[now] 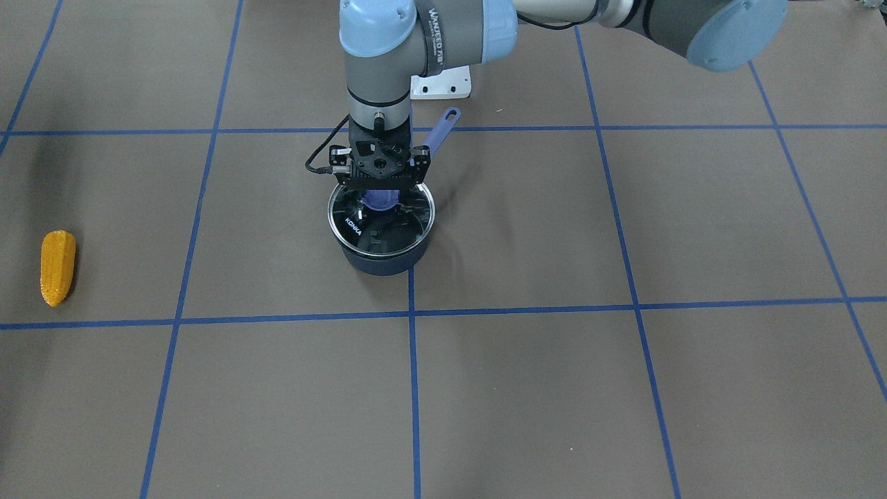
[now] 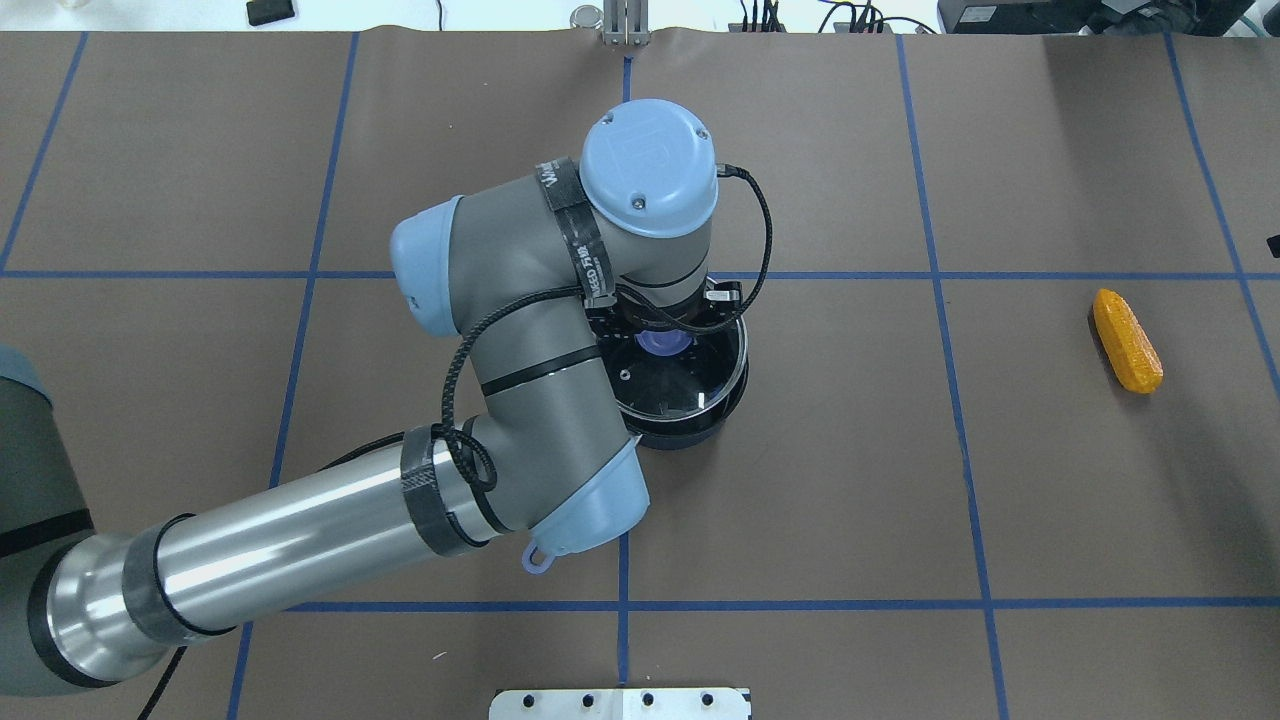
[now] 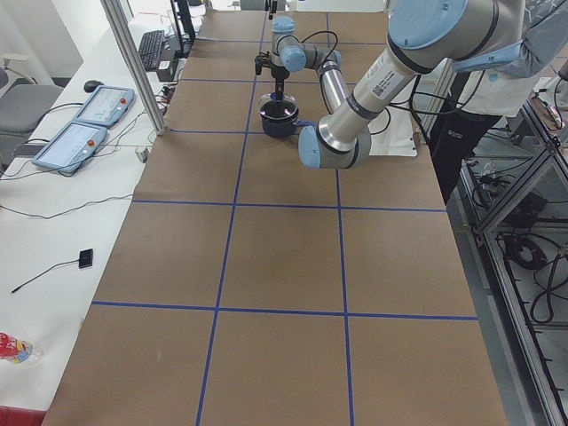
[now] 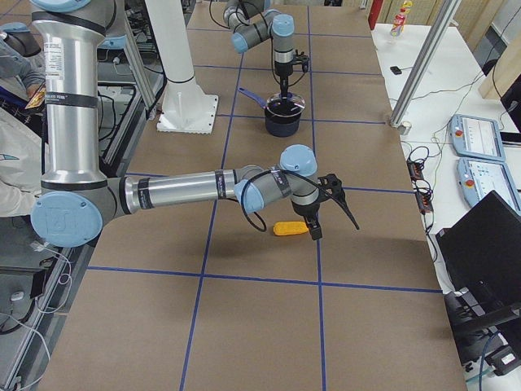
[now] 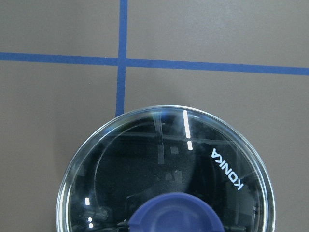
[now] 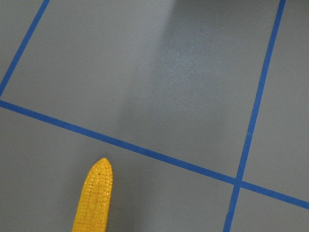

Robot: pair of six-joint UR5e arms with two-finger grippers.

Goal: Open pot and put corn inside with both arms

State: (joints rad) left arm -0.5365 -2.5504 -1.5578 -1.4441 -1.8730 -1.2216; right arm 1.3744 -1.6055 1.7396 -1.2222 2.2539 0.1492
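The corn [image 1: 57,267] lies on the brown table, far out on my right side; it also shows in the overhead view [image 2: 1127,340] and the right wrist view [image 6: 95,200]. The dark pot [image 1: 381,260] stands mid-table with its glass lid [image 1: 391,229] lifted just above it. My left gripper [image 1: 380,190] points straight down at the lid's blue knob [image 1: 380,201], jaws closed on it. My right gripper [image 4: 309,221] hovers just beside the corn [image 4: 291,228]; I cannot tell if it is open or shut.
The pot's blue handle [image 1: 443,128] points toward the white base mount [image 1: 441,83]. Blue tape lines grid the table. Control tablets [image 4: 476,134] and a laptop [image 4: 488,244] lie on the side bench. An aluminium post [image 4: 423,65] stands at the table's edge.
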